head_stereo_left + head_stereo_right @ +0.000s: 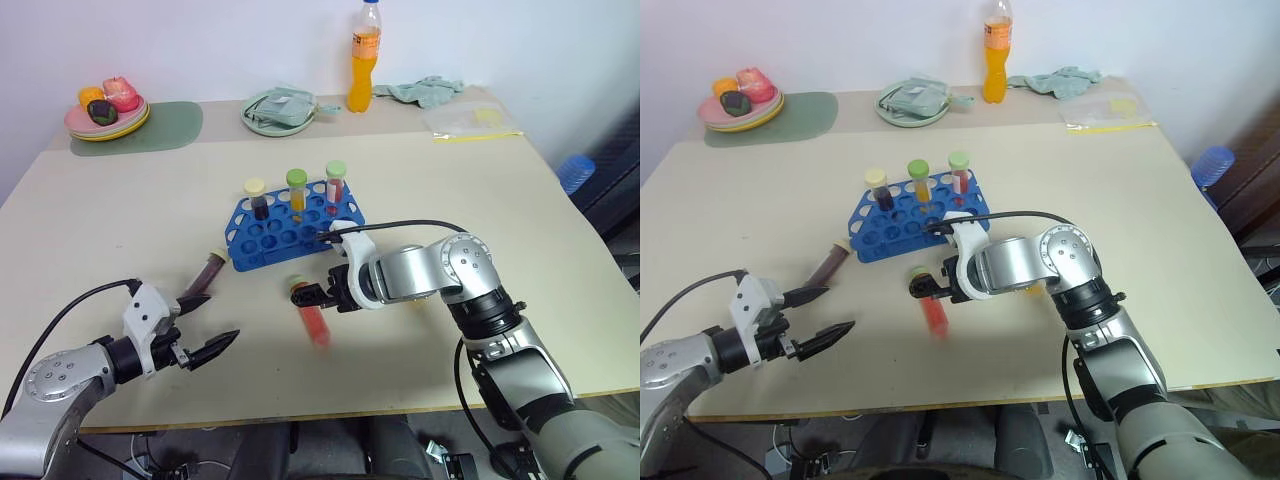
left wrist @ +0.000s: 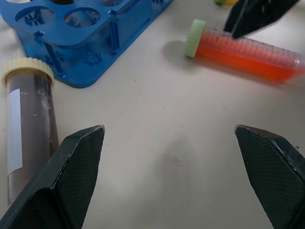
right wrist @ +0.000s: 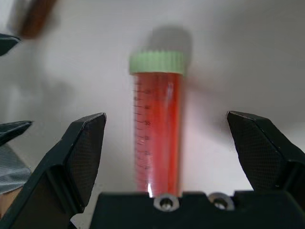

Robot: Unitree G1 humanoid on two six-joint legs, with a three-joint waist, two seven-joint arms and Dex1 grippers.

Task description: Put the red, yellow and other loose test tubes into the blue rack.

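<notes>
A beige desk (image 1: 480, 230) holds a blue rack (image 1: 285, 226) with three capped tubes standing in its far row. A red tube (image 1: 312, 315) with a green cap lies flat on the desk just in front of the rack. The right hand (image 1: 318, 296) hovers over it with its fingers spread to either side, not gripping it. A dark brown tube (image 1: 205, 274) with a cream cap lies beside the rack's left end. The left hand (image 1: 212, 324) hangs near it, fingers spread wide and holding nothing.
</notes>
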